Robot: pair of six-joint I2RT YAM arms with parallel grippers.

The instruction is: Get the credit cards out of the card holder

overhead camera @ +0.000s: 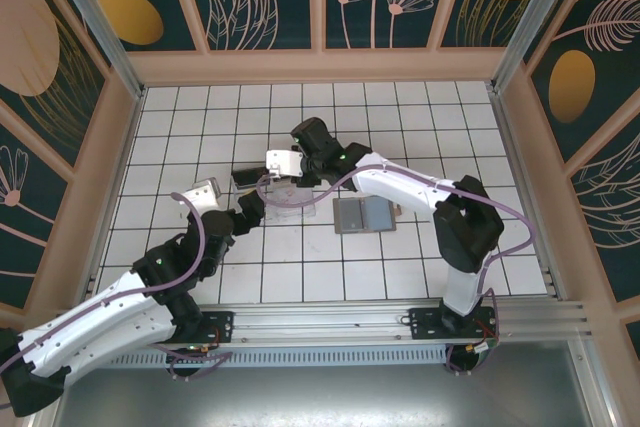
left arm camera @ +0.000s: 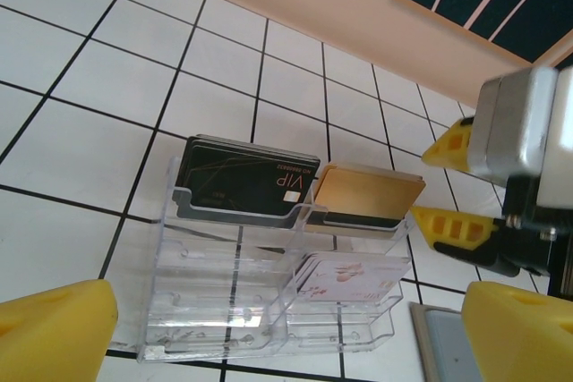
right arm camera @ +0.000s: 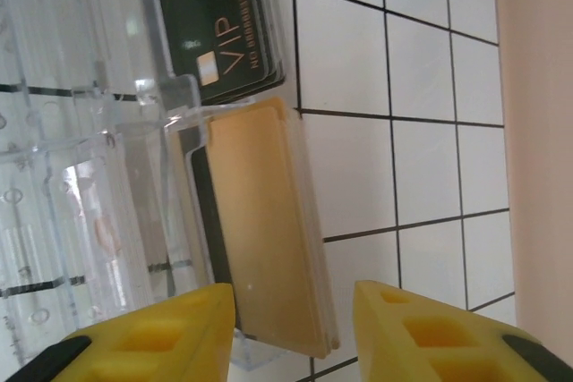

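The clear card holder (left arm camera: 224,310) lies on the tiles, with a black VIP stack (left arm camera: 251,176), a gold stack (left arm camera: 367,192) and a white flowered card (left arm camera: 349,279) in its slots. A flat tray with two grey-blue compartments lies to its right. My left gripper (left arm camera: 286,346) is open wide at the holder's near end, touching nothing. My right gripper (right arm camera: 291,333) is open, its yellow fingers (right arm camera: 179,328) straddling the end of the gold stack (right arm camera: 264,221) with a gap on the right side. From above, the right gripper (overhead camera: 297,187) is at the holder's (overhead camera: 290,205) far edge.
White tiled floor with wooden walls on three sides (overhead camera: 320,67). The tray's edge (left arm camera: 448,346) is close to my left gripper's right finger. The right arm (overhead camera: 420,192) reaches across above the tray. Free tiles lie to the far left and far right.
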